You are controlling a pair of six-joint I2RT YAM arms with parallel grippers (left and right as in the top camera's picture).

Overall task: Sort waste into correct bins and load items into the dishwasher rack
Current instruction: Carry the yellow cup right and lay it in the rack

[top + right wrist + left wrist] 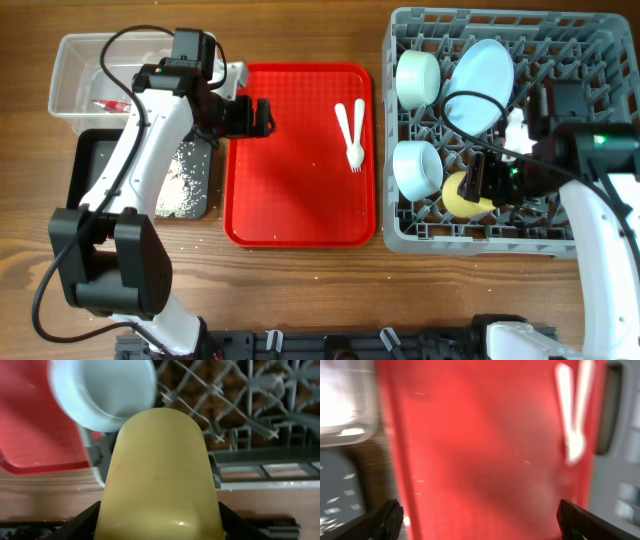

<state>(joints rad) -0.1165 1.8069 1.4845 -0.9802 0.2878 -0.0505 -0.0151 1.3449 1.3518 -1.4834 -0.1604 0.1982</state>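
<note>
My right gripper (474, 186) is shut on the small yellow cup (460, 197), which is held in the air above the grey dishwasher rack (480, 243). The right wrist view shows the cup (160, 470) between both fingers (160, 532). Two pale blue bowls (418, 77) (417, 168) and the light blue plate (482, 80) stand in the rack. The white fork and spoon (350, 130) lie on the red tray (290, 190). My left gripper (262, 115) is open and empty over the tray's left edge (482, 525). The left wrist view is blurred and shows the cutlery (575, 415).
The clear tub (70, 70) at the far left holds the red-and-white wrapper (110, 105). The black tray (100, 170) in front of it holds white crumbs (183, 182). A few white specks lie on the red tray. Black cables loop over both arms.
</note>
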